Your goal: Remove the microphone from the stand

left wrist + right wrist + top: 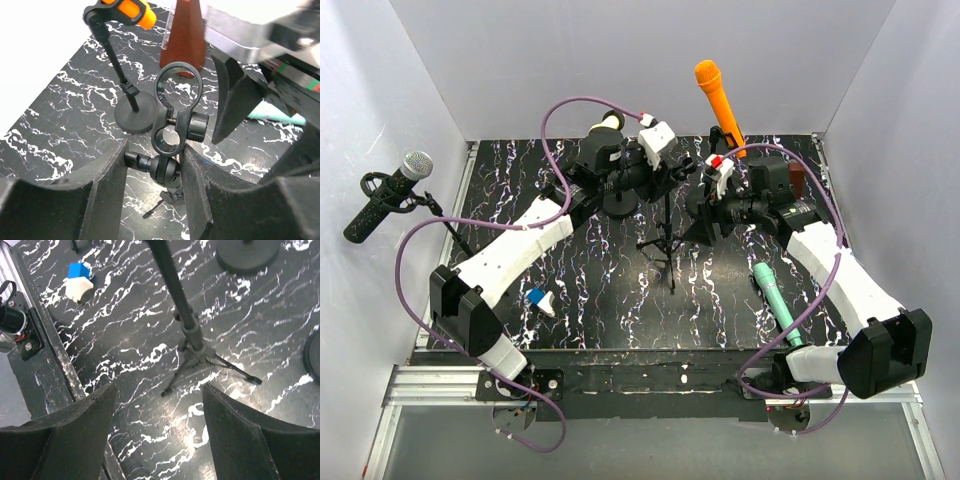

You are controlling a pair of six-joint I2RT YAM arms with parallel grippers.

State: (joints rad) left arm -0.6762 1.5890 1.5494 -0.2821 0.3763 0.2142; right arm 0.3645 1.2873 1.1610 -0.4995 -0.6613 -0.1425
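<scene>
Black clip [178, 66] empty, teal microphone [775, 300] near right tabletop [600, 320] edge: removal apparently done. Left jaws grasp stand joint [167, 170], right jaws released; next, clean let-go.

Looking down from high behind both arm bases, taking in the whole bench [620, 310]. Riding the left wrist, facing across toward the far right, sitting very close to the clip [170, 120]. Riding the right wrist, pointing steeply downward, hovering near the tripod stand [192, 335]; sharing that same stand with both other views.
</scene>
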